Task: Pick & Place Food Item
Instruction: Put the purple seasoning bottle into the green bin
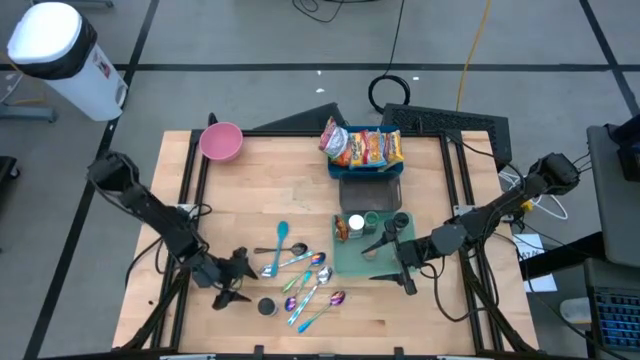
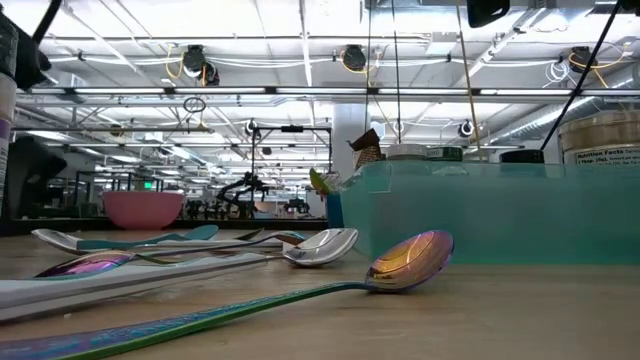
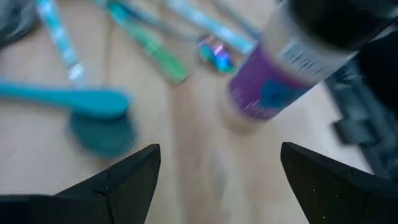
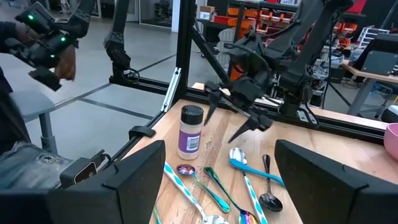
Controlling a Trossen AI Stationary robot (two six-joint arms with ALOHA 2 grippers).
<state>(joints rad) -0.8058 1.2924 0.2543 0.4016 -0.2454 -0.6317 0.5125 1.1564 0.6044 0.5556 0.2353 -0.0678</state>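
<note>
Left hand [image 1: 232,283] sits low near the front-left part of the worktop [image 1: 250,185], fingers spread and gripping nothing. The small spice jar [image 1: 267,307], dark cap and purple label, stands upright just beside it, toward the front edge and slightly toward the centre. In the left wrist view the jar [image 3: 292,62] lies ahead of the spread fingers [image 3: 124,180], off to one side of the gap and not yet between them.

Right hand [image 1: 398,262] hovers over the teal tray [image 1: 350,258] right of centre, also released and empty. From its wrist camera the jar [image 4: 189,132] is well apart from it, across the spoons [image 1: 310,280].

Blue bin [image 1: 367,168] with snack packets [image 1: 365,147] sits at the back edge; pink bowl [image 1: 221,141] is at the back-left corner.

Judgement: the jar looks like the likely food item and the left hand is clearly nearer. Its long axis is vertical, so a level approach from the side fits, with the hand shifted sideways to centre the jar between the fingers. Risk: tipping the jar or nudging nearby spoons.
</note>
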